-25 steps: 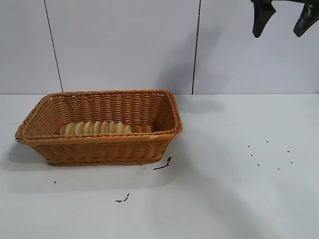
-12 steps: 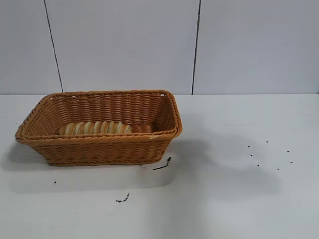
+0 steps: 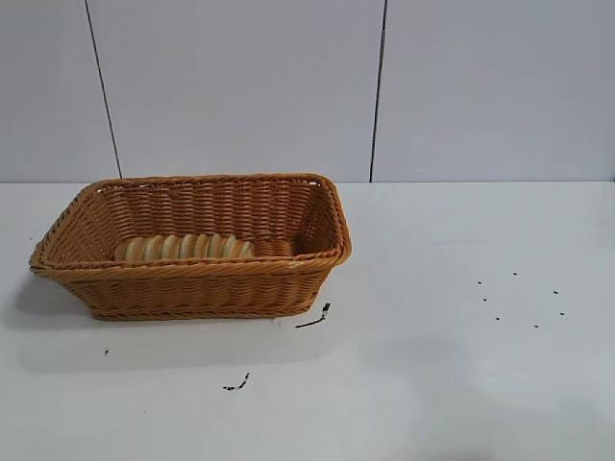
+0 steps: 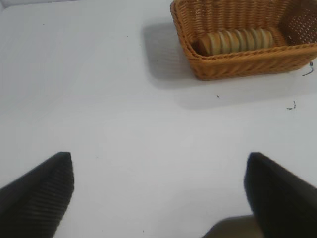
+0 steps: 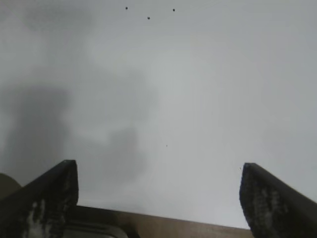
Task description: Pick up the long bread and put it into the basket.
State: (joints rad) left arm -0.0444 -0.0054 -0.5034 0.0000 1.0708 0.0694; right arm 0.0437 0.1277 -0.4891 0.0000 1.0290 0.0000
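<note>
In the exterior view, left of centre on the white table (image 3: 452, 384): the basket (image 3: 192, 288), large, woven, orange-brown. Inside it, lying flat along the near wall toward the left end: the long bread (image 3: 183, 247), tan with crosswise ridges, partly hidden behind the braided rim. On the table, just beside the basket's lower right corner: a small dark scrap (image 3: 315, 317); a second dark scrap (image 3: 237, 383) further toward the lower centre of the frame. At the right of the frame: a scatter of tiny dark specks (image 3: 519, 298). No arm visible in this view.

In the left wrist view: the left gripper (image 4: 159, 171) wide open, two dark fingers (image 4: 42, 191) at the lower corners, nothing between them, only bare table. Far off in the upper right of that frame: the basket (image 4: 237, 62) with the long bread (image 4: 237, 40) inside.

In the right wrist view: the right gripper (image 5: 158, 178) also spread open and empty, over bare table with soft shadows, well apart from the basket.
</note>
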